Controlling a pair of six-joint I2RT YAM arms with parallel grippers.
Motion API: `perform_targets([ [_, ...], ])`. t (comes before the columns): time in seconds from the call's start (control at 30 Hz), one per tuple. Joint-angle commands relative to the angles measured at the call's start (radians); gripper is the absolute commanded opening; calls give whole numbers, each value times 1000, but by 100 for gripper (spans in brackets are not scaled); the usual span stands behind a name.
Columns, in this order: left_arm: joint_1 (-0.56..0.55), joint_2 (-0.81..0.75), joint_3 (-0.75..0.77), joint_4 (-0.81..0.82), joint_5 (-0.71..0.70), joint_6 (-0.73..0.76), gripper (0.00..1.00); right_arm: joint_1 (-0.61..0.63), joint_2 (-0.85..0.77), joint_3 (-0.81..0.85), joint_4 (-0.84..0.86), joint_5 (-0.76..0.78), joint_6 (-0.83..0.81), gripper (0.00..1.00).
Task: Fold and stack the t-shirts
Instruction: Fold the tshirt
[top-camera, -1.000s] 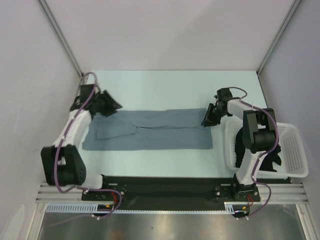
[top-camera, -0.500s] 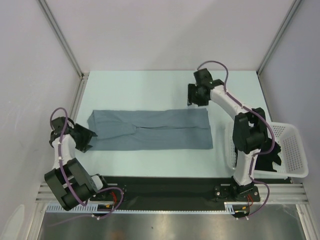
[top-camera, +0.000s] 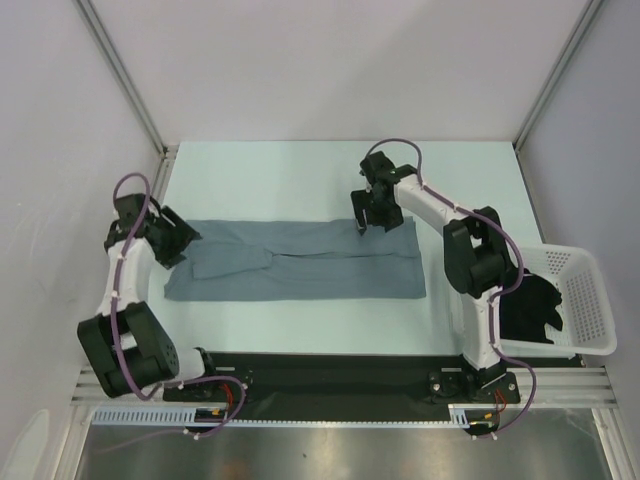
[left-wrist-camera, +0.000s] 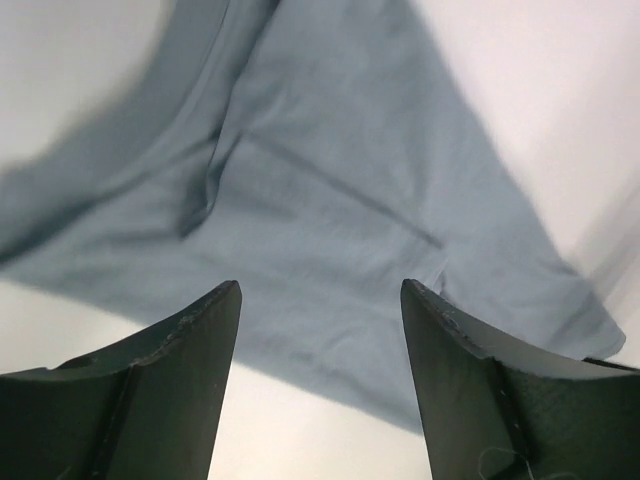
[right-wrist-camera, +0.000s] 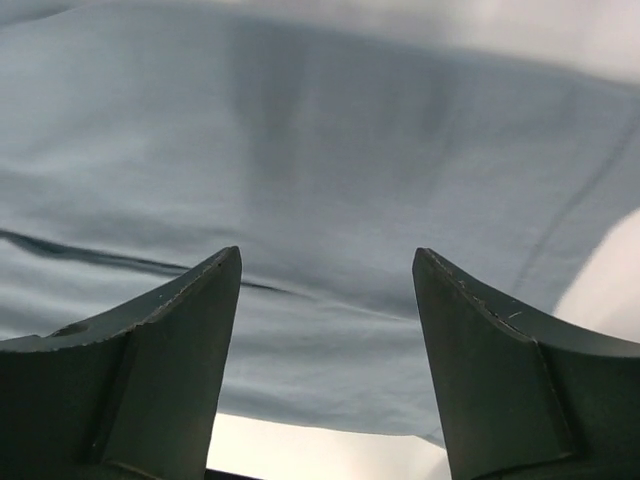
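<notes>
The grey-blue shirt (top-camera: 300, 262) is folded into a long strip with more than one layer. I think a claw could pinch only the top layer. Then the fold would fall open when the claw lifts. The left end looks lumpy, so it might bunch up more. The two claws are not at matching spots either, so the next fold could come out crooked.

Closest to the arm bases, on the right, sits the white basket (top-camera: 592, 268). The black shirt (top-camera: 530, 310) lies crumpled inside it, well away from both claws, and it is not folded yet.

A bit farther out, the grey-blue strip lies flat on the table (top-camera: 300, 175), running from left to right. The left claw (top-camera: 180, 245) hangs over its left end. Its two fingers are spread apart with nothing between them, and the cloth is well below them.

Farther back, the right claw (top-camera: 366, 222) hangs over the strip's far edge, near the right end. Its fingers are spread wide too and grip nothing. The cloth lies right below it.
</notes>
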Motion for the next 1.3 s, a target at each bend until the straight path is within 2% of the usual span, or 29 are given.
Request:
perform_targets([
  [0.0,0,139,152,90,34,157,72,39,-26,4,-5,-49,-9,75],
  [0.03,0,202,197,82,51,200,73,44,-41,1,0,-60,-5,75],
  [0.07,1,265,317,23,67,287,73,47,-49,-5,1,-74,3,76],
  [0.13,0,449,434,-37,77,355,71,56,-82,-33,13,-117,18,76],
  [0.17,-2,488,514,-51,65,395,69,59,-92,-42,15,-123,22,76],
  [0.3,-6,594,599,-5,-11,421,56,65,-146,-105,32,-150,35,76],
  [0.4,-6,666,668,-32,-20,389,50,64,-172,-125,32,-155,34,76],
  [0.47,-9,723,718,-65,-9,355,49,59,-182,-137,35,-161,34,77],
  [0.8,-9,786,703,-30,-32,256,50,35,-172,-136,43,-192,29,77],
  [0.87,-9,777,688,-1,-25,265,52,31,-167,-136,44,-201,26,77],
  [0.9,-11,758,676,16,-23,271,59,28,-166,-136,43,-204,25,77],
  [0.93,-9,757,667,29,-31,291,61,25,-161,-134,44,-207,25,77],
  [1.03,-14,783,700,-22,-124,341,62,19,-158,-134,47,-224,25,77],
  [1.27,-17,818,710,-22,-155,424,63,15,-149,-136,55,-249,20,77],
])
